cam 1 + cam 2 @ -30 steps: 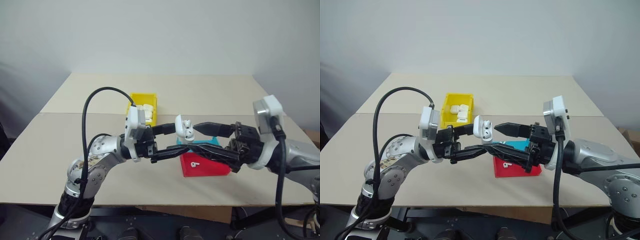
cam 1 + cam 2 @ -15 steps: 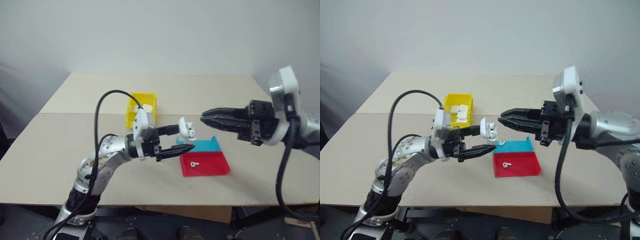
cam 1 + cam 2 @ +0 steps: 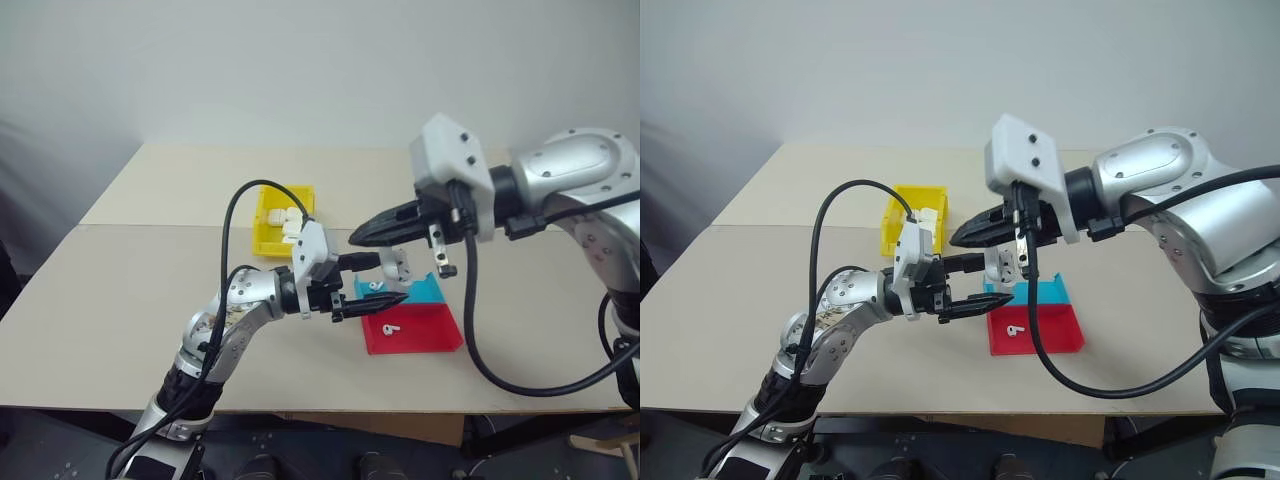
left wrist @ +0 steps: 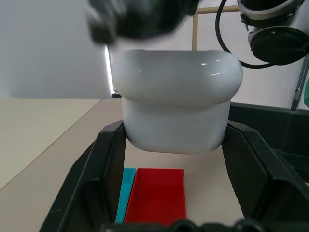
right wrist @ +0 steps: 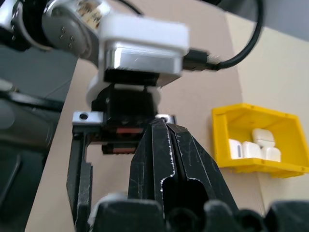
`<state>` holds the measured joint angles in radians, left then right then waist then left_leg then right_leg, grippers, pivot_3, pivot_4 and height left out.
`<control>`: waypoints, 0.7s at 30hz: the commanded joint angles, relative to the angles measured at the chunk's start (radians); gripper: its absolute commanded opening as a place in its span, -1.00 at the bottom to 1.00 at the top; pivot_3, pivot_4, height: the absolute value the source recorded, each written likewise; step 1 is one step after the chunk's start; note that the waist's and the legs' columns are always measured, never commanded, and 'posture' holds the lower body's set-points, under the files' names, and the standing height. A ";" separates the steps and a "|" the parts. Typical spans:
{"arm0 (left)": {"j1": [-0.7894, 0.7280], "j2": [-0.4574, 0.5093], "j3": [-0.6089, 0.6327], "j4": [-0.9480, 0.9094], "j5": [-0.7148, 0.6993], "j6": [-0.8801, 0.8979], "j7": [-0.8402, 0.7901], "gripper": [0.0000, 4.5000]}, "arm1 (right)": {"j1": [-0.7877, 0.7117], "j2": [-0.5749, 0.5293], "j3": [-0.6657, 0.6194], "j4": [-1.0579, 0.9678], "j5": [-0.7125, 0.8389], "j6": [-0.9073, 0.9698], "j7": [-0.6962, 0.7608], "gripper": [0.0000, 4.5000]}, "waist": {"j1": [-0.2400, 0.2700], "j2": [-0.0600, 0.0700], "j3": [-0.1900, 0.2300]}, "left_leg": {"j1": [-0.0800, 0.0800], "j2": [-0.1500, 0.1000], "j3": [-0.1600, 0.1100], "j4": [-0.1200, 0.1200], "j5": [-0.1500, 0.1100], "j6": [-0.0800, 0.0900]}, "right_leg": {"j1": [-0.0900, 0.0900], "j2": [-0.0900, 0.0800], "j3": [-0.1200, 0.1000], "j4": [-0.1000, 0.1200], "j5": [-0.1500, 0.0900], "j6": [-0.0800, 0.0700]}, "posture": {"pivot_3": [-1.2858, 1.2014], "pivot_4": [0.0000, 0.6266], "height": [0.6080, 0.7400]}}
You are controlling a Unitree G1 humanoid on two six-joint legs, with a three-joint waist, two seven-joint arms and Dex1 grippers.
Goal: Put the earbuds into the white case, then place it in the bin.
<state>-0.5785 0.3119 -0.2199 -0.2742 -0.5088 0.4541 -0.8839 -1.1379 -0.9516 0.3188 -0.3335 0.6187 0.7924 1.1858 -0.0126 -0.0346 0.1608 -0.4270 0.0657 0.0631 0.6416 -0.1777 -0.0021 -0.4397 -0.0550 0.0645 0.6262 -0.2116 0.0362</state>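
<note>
My left gripper is shut on the white case, holding it in the air above the tray's near-left corner. In the left wrist view the case sits between both fingers; I cannot tell whether its lid is open. My right gripper is shut with nothing in it, its tips close above the left gripper and beside the case. One of the earbuds lies on the red half of the tray, another on the teal half. The bin, yellow, stands behind the left arm.
The flat red-and-teal tray lies right of centre on the beige table. Several white cases lie in the bin. The right arm's black cable hangs over the tray's right side.
The right gripper, open around the left gripper a second ago, has shut, risen and swung round to point left over the case. The left gripper has carried the case a little forward and right.
</note>
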 commanded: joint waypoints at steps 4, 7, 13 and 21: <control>0.015 0.011 0.036 -0.058 -0.003 -0.021 0.017 0.21 | 0.041 -0.067 -0.033 -0.037 -0.102 -0.073 0.082 -0.98 | 0.000 0.000 0.000 | 0.000 0.000 0.000 0.000 0.000 0.000 | 0.000 0.000 0.000 0.000 0.000 0.000 | 0.03 -0.52 1.00; 0.026 0.022 0.050 -0.072 -0.013 -0.016 0.024 0.21 | 0.061 -0.073 -0.070 -0.040 -0.099 -0.069 0.086 -0.98 | -0.003 0.000 0.000 | 0.000 0.000 0.000 0.000 0.000 0.000 | 0.000 0.000 0.000 0.001 0.000 0.000 | 0.03 -0.52 1.00; 0.063 0.032 0.079 -0.114 -0.016 -0.021 0.057 0.21 | 0.155 0.007 -0.322 -0.057 0.038 0.050 -0.105 -0.98 | -0.003 0.000 0.000 | 0.002 0.000 0.000 0.000 0.000 0.000 | 0.001 0.000 0.000 0.002 0.000 0.000 | 0.03 -0.52 1.00; 0.050 -0.050 0.209 -0.062 0.031 -0.034 0.298 0.21 | 0.579 0.126 -0.668 -0.243 0.138 0.113 -0.381 -0.98 | 0.013 0.000 0.000 | 0.001 -0.001 -0.001 0.001 0.000 0.000 | 0.003 -0.001 -0.001 0.000 0.003 0.004 | 0.03 -0.52 1.00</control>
<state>-0.5029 0.2660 -0.0704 -0.3413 -0.4803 0.4355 -0.6424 -0.5943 -0.8382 -0.2763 -0.5223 0.7338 0.9219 0.8452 0.0002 -0.0348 0.1608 -0.4259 0.0649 0.0622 0.6429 -0.1777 -0.0021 -0.4363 -0.0560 0.0632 0.6261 -0.2085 0.0413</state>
